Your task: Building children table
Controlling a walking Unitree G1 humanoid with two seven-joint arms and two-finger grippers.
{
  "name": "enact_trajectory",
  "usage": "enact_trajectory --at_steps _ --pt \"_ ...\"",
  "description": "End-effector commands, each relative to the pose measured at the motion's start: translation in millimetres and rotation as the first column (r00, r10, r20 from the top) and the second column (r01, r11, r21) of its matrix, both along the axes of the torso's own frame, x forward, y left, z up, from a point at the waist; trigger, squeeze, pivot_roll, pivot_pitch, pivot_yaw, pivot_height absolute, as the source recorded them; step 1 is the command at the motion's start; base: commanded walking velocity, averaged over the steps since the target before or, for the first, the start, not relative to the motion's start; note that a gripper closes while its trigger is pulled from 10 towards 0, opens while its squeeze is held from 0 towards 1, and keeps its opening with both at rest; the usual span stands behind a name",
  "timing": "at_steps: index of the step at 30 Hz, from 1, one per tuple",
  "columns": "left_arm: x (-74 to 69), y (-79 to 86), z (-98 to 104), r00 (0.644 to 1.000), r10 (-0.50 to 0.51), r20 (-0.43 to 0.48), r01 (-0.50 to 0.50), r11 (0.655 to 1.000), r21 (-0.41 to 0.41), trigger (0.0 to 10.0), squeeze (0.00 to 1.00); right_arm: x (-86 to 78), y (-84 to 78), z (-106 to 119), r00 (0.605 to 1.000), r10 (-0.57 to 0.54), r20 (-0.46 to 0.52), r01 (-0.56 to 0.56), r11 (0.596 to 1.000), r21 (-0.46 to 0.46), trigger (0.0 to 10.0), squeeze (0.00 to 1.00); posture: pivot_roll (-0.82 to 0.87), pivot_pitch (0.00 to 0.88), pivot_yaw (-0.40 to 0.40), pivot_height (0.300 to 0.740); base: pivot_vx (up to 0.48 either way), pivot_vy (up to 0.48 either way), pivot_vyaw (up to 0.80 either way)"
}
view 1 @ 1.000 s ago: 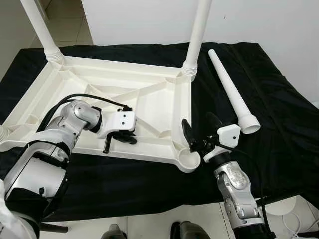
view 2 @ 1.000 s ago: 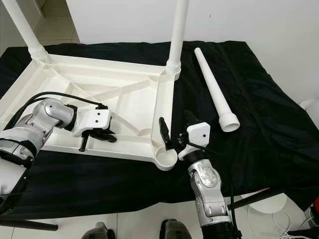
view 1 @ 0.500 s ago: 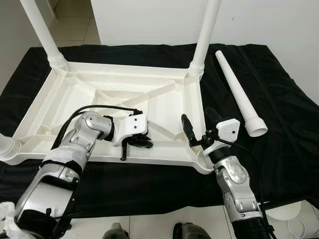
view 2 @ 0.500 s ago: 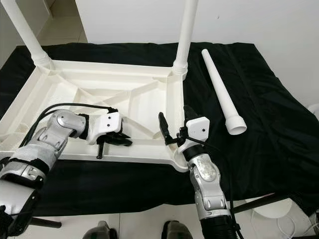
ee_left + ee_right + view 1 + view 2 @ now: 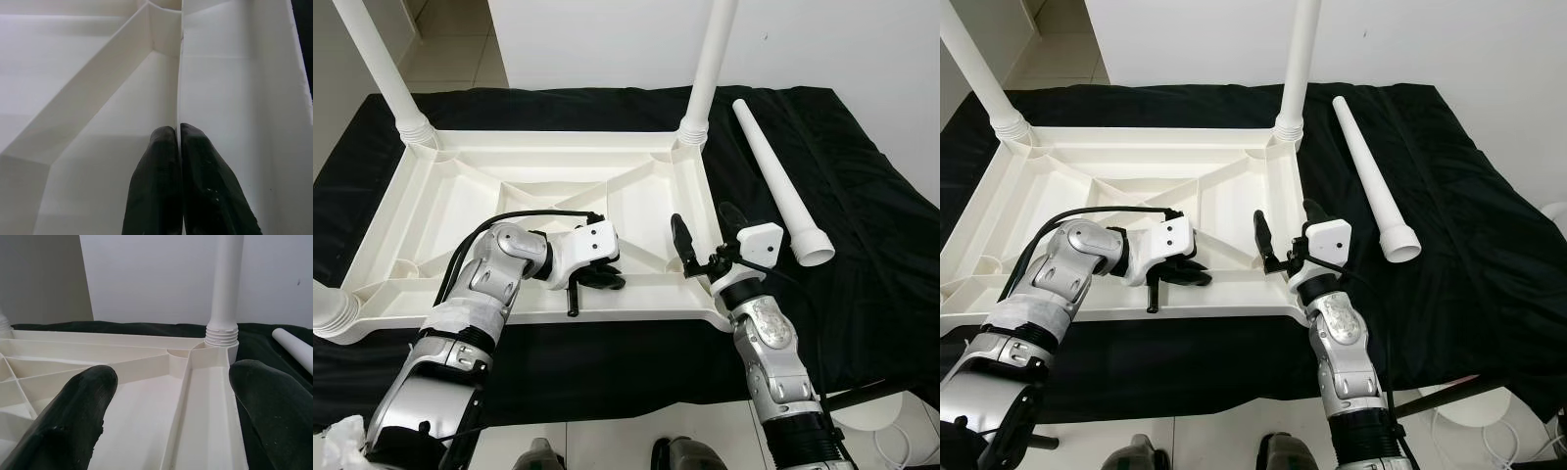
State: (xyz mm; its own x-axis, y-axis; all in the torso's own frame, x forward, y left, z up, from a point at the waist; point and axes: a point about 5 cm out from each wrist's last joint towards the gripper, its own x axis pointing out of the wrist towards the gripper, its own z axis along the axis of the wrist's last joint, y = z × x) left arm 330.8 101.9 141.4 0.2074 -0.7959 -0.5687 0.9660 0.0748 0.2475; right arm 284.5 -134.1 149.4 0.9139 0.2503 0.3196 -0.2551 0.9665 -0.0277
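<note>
A white plastic children's table top (image 5: 558, 186) lies upside down on a black cloth (image 5: 862, 176) covering the worktop, its ribbed underside facing up. Two white legs stand upright in the far corner sockets, the far-left leg (image 5: 377, 69) and the far-right leg (image 5: 710, 64); part of another leg (image 5: 328, 311) shows at the near-left corner. A loose leg (image 5: 778, 181) lies on the cloth to the right of the table top, apart from it, its wide end nearer the robot. The left hand (image 5: 592, 286) rests over the near rim of the table top, and the left wrist view shows its black fingers (image 5: 161, 186) pressed together on a thin upright rib of the plastic. The right hand (image 5: 705, 235) is above the table's right-hand rim with its fingers (image 5: 78, 416) spread wide apart, one on each side of it, gripping nothing.
</note>
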Motion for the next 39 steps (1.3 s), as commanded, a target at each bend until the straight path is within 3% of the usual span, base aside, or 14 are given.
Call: enact_trajectory --at_steps 1,6,7,10,12,15,16,17,23,29,33,34,35,39 --pt "31.6 28.5 4.5 0.647 0.668 0.367 -0.624 0.741 -0.248 10.0 0.0 1.3 -2.5 -3.1 1.0 -0.025 -0.011 0.025 1.0 0.001 10.0 0.0 0.04 0.027 -0.014 0.74 0.0 0.0 0.0" --pt "27.5 28.5 3.0 0.683 0.631 0.369 -0.591 0.774 -0.228 10.0 0.0 4.3 -5.0 -1.5 0.999 -0.049 -0.011 0.049 0.999 0.004 10.0 0.0 0.03 0.029 -0.024 0.74 0.0 0.0 0.0" --pt "25.8 29.0 1.7 0.708 0.615 0.346 -0.577 0.787 -0.219 10.0 1.0 5.4 -6.8 -1.0 0.998 -0.063 -0.013 0.063 0.998 0.007 10.0 0.0 0.03 0.031 -0.026 0.74 0.0 0.0 0.0" --pt "23.7 30.2 3.9 0.735 0.595 0.326 -0.554 0.804 -0.218 10.0 1.0 5.8 -8.2 -0.8 0.998 -0.062 -0.021 0.062 0.998 0.022 10.0 0.0 0.03 0.043 -0.034 0.74 0.0 0.0 0.0" --pt "25.5 28.1 24.0 0.749 0.592 0.298 -0.519 0.803 -0.293 10.0 1.0 7.3 -9.9 1.4 0.998 -0.052 -0.02 0.052 0.998 0.02 10.0 0.21 0.05 0.062 -0.054 0.74 0.0 0.0 0.0" --pt "25.9 24.2 42.5 0.764 0.584 0.273 -0.477 0.797 -0.371 10.0 1.0 9.0 -12.2 3.1 0.998 -0.052 -0.018 0.052 0.999 0.009 10.0 0.16 0.06 0.077 -0.083 0.74 0.0 0.0 0.0" --pt "25.2 21.4 50.6 0.782 0.567 0.258 -0.444 0.798 -0.408 10.0 0.27 10.7 -13.4 3.4 0.998 -0.054 -0.019 0.054 0.999 0.004 10.0 0.12 0.07 0.081 -0.086 0.74 0.0 0.0 0.0" --pt "23.6 18.5 58.8 0.803 0.547 0.238 -0.409 0.795 -0.448 10.0 0.0 13.0 -15.4 3.4 0.998 -0.063 -0.024 0.063 0.998 0.003 10.0 0.05 0.08 0.088 -0.096 0.74 0.0 0.0 0.0" --pt "13.7 8.1 76.7 0.85 0.49 0.192 -0.315 0.766 -0.56 10.0 0.0 25.6 -25.1 6.5 0.984 -0.175 -0.04 0.175 0.985 -0.003 10.0 0.0 0.08 0.097 -0.112 0.74 0.0 0.0 0.0" --pt "12.5 0.5 79.4 0.813 0.553 0.182 -0.359 0.723 -0.59 10.0 0.0 34.9 -38.5 8.7 0.956 -0.289 -0.052 0.287 0.957 -0.039 10.0 0.0 0.08 0.097 -0.11 0.74 0.0 0.0 0.0" --pt "13.2 -6.9 80.1 0.808 0.589 0.019 -0.421 0.6 -0.68 10.0 0.0 40.9 -62.2 12.9 0.918 -0.392 -0.06 0.392 0.92 -0.019 10.0 0.0 0.08 0.068 -0.085 0.74 0.0 0.0 0.0" --pt "13.2 -6.9 80.1 0.808 0.589 0.019 -0.421 0.6 -0.68 10.0 0.0 40.9 -62.2 12.9 0.918 -0.392 -0.06 0.392 0.92 -0.019 10.0 0.0 0.08 0.068 -0.085 0.74 0.0 0.0 0.0" --pt "12.5 -9.1 82.2 0.798 0.601 -0.039 -0.446 0.546 -0.709 10.0 0.0 42.4 -69.2 13.8 0.902 -0.427 -0.06 0.427 0.904 -0.021 10.0 0.0 0.08 0.062 -0.078 0.74 0.0 0.0 0.0" --pt "4.5 -23.5 75.5 0.791 0.596 -0.14 -0.489 0.478 -0.73 10.0 0.0 43.2 -88.5 8.4 0.854 -0.514 -0.082 0.512 0.858 -0.05 10.0 0.0 0.06 0.058 -0.058 0.74 0.0 0.0 0.0"
